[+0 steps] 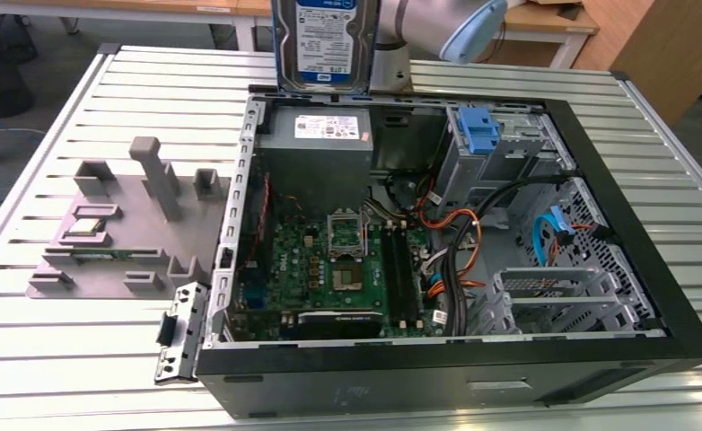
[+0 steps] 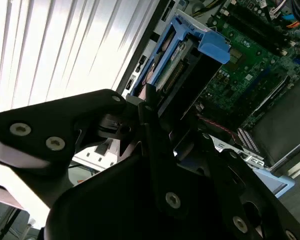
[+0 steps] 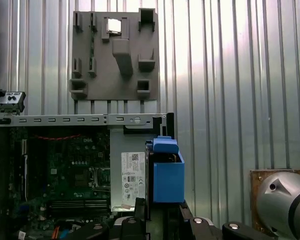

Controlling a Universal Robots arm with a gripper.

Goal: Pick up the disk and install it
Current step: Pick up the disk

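Observation:
The disk point(image 1: 325, 40) is held upright in the air above the back wall of the open computer case point(image 1: 447, 364), its blue-and-white label facing the exterior view. In both wrist views it sticks out from between black fingers, showing its blue side rails point(image 2: 176, 47) and its blue end point(image 3: 168, 177). My gripper point(image 2: 177, 125) is shut on the disk; its black body also fills the near part of the first wrist view point(image 3: 160, 215). The motherboard point(image 2: 255, 55) lies below the disk.
Inside the case are a grey power-supply box point(image 1: 315, 144), a blue-tabbed drive bay point(image 1: 479, 135), cables point(image 1: 471, 224) and a metal cage point(image 1: 566, 296). A grey fixture tray point(image 1: 124, 224) holding a small chip point(image 1: 88, 224) lies on the slatted metal table point(image 1: 64, 368) at the exterior view's left.

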